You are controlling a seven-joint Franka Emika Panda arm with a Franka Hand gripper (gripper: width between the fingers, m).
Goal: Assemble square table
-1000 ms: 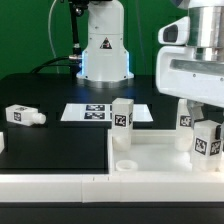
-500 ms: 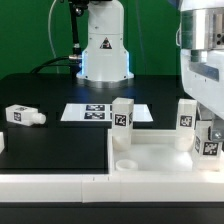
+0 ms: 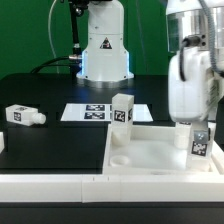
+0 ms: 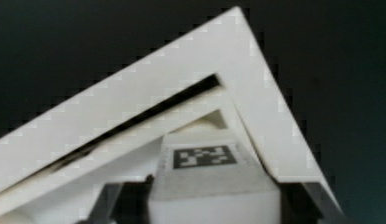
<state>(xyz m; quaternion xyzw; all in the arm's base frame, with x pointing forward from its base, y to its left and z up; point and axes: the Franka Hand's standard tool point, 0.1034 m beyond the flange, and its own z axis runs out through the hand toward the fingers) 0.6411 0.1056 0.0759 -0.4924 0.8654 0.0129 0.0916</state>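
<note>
- Worktop (image 3: 40, 160): black surface, with low white border bars (image 3: 50, 186) along its near edge.
- Square tabletop slab (image 3: 150, 155): lies flat, sockets up, in the near corner toward the exterior view's right, against the border bars. Raised rim visible; one round corner socket (image 3: 122, 160) near the front looks empty.
- Marker board (image 3: 100, 113): flat behind the slab, carrying tags only.
- Standing leg (image 3: 122, 114): upright at the slab's far corner, tag facing the camera. Judged already seated there, though the joint itself is not clear.
- Loose leg (image 3: 22, 116): lying on its side on the worktop, well apart from the slab, toward the exterior view's left. Not yet fitted.
- Leg in hand (image 3: 201, 143): upright at the slab's corner toward the exterior view's right, partly hidden by the gripper. Wrist view shows its tagged top (image 4: 206, 156) close between the two dark fingers, the slab's rim corner beyond.
- Gripper (image 4: 193, 195): fingers sit narrowly apart on either side of this leg and look closed onto it; actual contact is blurred, so this is a judgement.
- Progress: roughly one leg in, a second being set or screwed at its corner, one still loose; a fourth stands at the slab's other far corner, partly behind the arm. Well short of finished.
</note>
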